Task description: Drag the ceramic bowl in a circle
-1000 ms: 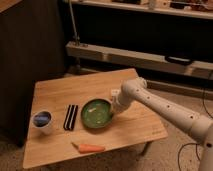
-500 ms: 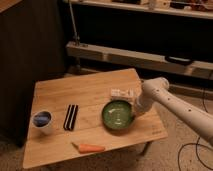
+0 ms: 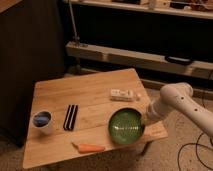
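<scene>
The ceramic bowl (image 3: 126, 127) is a wide, shallow green dish with pale rings inside. It is held above the wooden table (image 3: 90, 95) close to the front right corner. My white arm reaches in from the right. The gripper (image 3: 145, 120) is at the bowl's right rim and shut on it. The fingertips are hidden behind the wrist and the rim.
A white cup with a blue inside (image 3: 42, 120) stands at the table's left. A black striped bar (image 3: 71, 117) lies beside it. An orange carrot (image 3: 90, 148) lies near the front edge, left of the bowl. A small white packet (image 3: 122, 94) lies behind the bowl. Shelving runs along the back.
The bowl has risen and moved with the gripper from the table's middle to the right and toward the front right corner. The arm has pulled back to the right.
</scene>
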